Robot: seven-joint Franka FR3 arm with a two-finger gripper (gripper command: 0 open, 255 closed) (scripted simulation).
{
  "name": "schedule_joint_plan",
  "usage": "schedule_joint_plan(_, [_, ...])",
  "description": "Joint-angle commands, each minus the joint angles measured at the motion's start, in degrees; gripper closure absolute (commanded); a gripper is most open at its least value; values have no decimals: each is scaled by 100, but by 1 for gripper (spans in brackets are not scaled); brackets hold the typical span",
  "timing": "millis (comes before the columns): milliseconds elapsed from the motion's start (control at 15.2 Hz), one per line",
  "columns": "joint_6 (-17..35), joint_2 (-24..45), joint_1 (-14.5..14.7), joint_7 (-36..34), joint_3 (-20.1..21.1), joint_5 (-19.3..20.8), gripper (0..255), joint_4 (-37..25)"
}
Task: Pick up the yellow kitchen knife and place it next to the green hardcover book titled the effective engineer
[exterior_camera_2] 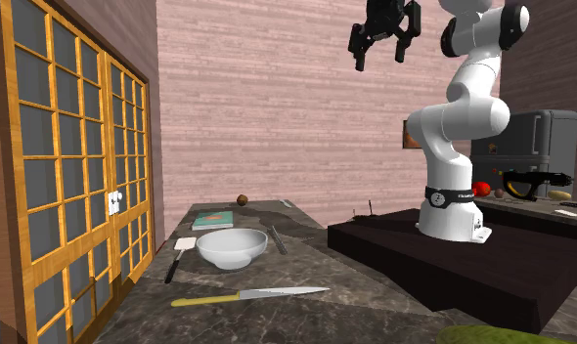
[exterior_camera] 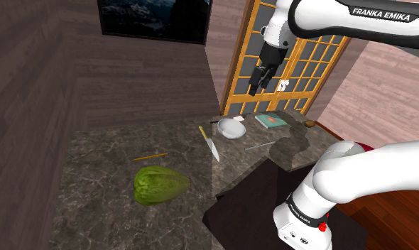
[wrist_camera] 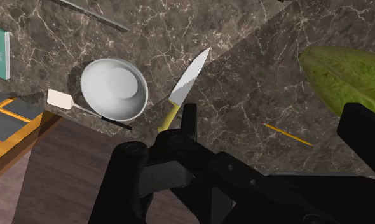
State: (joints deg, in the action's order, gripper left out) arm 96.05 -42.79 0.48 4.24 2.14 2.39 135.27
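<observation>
While the black gripper (exterior_camera_2: 380, 51) is hanging high above the marbled counter (exterior_camera_2: 316, 269) with its fingers spread and grasping nothing, the yellow-handled kitchen knife (exterior_camera_2: 249, 294) is lying flat just beside the white bowl (exterior_camera_2: 232, 248), which is sitting between it and the green book (exterior_camera_2: 216, 220).

1 yellow-handled knife (exterior_camera: 209, 143), 1 white bowl (exterior_camera: 231, 128), 1 green book (exterior_camera: 272, 121), 1 spatula (exterior_camera_2: 177, 258), 1 pencil (exterior_camera: 150, 156), 1 green gourd (exterior_camera: 160, 185)
</observation>
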Motion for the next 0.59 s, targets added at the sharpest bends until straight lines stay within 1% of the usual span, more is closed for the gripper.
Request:
schedule_joint_plan(0, [0,0,0,0,0,0,0,0])
schedule_joint_plan(528, [1256,1435,-187,-212,-70,72,0,85])
